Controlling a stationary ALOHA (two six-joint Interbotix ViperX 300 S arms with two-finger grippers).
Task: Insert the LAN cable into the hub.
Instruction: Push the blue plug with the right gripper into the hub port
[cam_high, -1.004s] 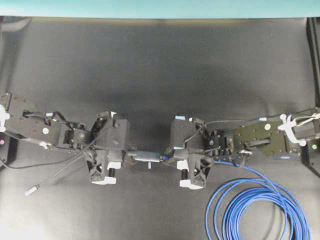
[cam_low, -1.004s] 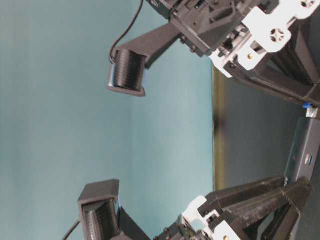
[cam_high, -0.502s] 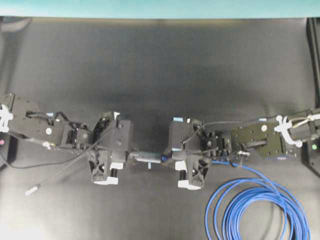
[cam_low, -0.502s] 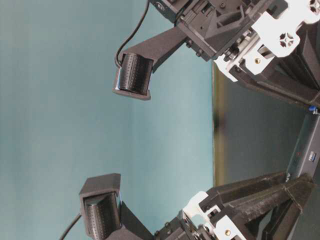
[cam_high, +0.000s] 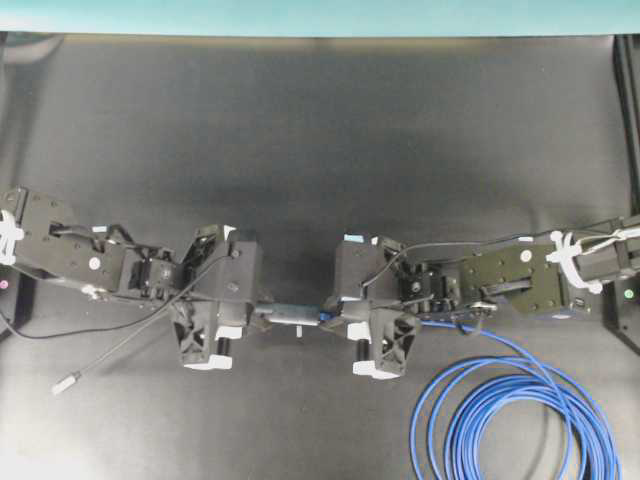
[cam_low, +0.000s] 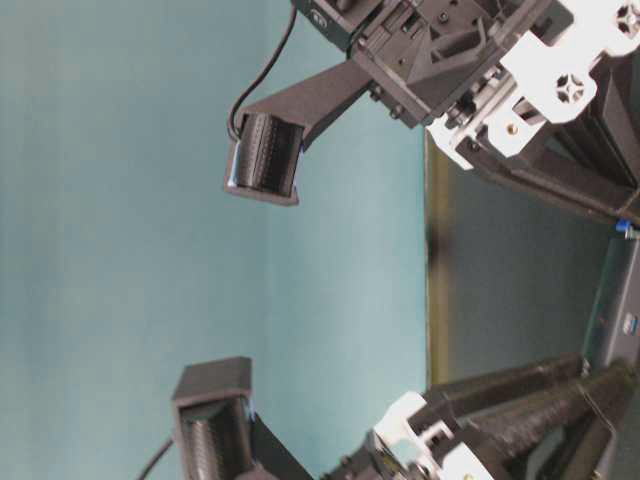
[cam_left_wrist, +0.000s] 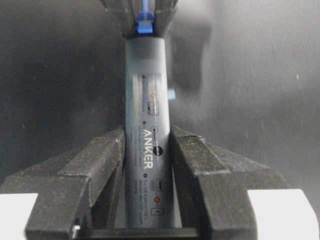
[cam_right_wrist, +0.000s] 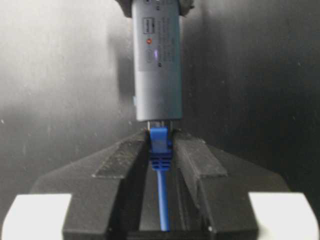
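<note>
Table (cam_high: 330, 130): dark mat under both arms; no change against the earlier overhead views.
LAN cable (cam_high: 520, 410): loose coils lie on the mat to the outer side of the right gripper; one strand runs up through its jaws. Judged light and limp along its length, stiff only at the boot (cam_right_wrist: 159, 145), so the boot is the correct hold point.
Hub (cam_left_wrist: 147, 130): rigid slim bar, judged light, smooth-sided and liable to slip; hold at mid-body. It spans the gap between the two grippers.
Left gripper (cam_left_wrist: 148, 165): clamped on the hub's near half.
Right gripper (cam_right_wrist: 160, 150): clamped on the boot, directly ahead of its fingertips; the plug tip sits at the hub's end port, full seating not confirmed.
Change: in the overhead view both grippers and the hub sit at the same place in frame as a second ago; grips unchanged.
</note>
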